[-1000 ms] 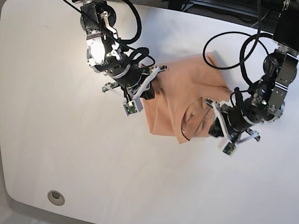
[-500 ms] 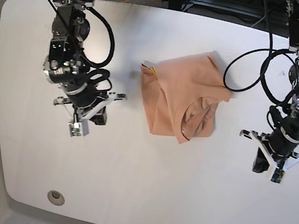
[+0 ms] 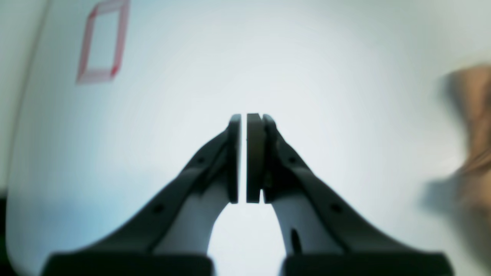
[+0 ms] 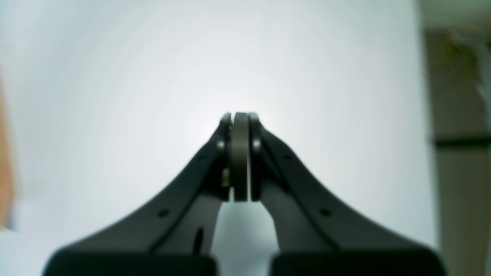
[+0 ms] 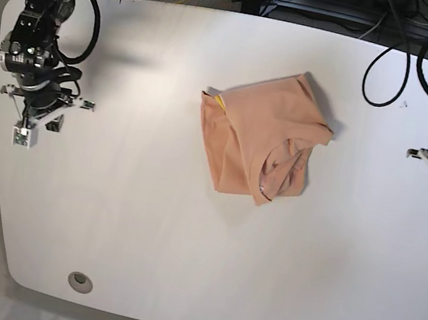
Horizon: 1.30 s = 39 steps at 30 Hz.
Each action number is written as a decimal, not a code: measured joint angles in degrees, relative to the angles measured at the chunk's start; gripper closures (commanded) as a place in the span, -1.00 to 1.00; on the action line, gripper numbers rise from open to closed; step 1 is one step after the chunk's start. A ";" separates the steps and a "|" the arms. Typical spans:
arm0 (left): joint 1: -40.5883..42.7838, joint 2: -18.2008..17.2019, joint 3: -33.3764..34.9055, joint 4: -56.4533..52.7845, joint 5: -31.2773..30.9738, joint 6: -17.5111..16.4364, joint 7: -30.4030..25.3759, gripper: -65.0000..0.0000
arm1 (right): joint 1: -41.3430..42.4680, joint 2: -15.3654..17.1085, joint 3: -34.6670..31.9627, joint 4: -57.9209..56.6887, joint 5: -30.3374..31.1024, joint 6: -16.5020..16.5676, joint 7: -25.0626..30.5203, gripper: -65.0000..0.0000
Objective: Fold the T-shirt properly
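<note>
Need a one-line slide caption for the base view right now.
Folded peach T-shirt lies mid-table, both arms moving away toward opposite edges, fingers shut.

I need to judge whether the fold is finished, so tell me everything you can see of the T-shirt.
The T-shirt is peach-orange, of soft, thin-looking cloth, folded into a compact, roughly square bundle that lies flat near the middle of the white table. A rumpled, puckered patch sits at its lower right, and a small yellow mark shows at its upper left edge. Its edges are uneven. Only the table touches it; both tools are far off at the sides.
</note>
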State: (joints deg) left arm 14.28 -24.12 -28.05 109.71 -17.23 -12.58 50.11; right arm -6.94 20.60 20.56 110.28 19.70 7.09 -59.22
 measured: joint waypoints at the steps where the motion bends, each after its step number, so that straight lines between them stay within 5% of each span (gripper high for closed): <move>1: 1.68 -0.07 -1.77 0.00 0.15 0.15 0.04 0.98 | -1.20 0.46 1.33 0.04 0.00 0.07 0.07 1.00; 12: 15.69 0.79 -12.81 0.07 0.00 0.11 -0.07 0.98 | -13.46 2.34 14.38 1.77 0.02 0.42 0.11 1.00; 22: 25.31 8.04 -15.32 0.09 0.04 0.04 -0.07 0.99 | -22.73 1.77 22.95 1.79 0.11 0.39 0.02 1.00; 28: 30.40 12.39 -14.38 0.02 0.70 0.28 0.00 0.99 | -27.15 -1.51 27.45 1.79 -1.62 0.74 0.20 1.00; 35: 32.59 15.56 -7.61 -0.13 4.00 0.09 -0.35 0.99 | -29.94 -7.48 28.11 1.73 -14.64 1.18 3.54 1.00; 39: 32.74 17.14 -1.77 -1.88 9.75 0.33 -0.46 0.99 | -30.47 -12.59 28.17 -0.26 -23.21 7.48 9.27 1.00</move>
State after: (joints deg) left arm 47.03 -6.98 -29.82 107.83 -7.49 -12.25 49.65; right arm -37.41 8.01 48.73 110.02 -3.51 14.57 -49.95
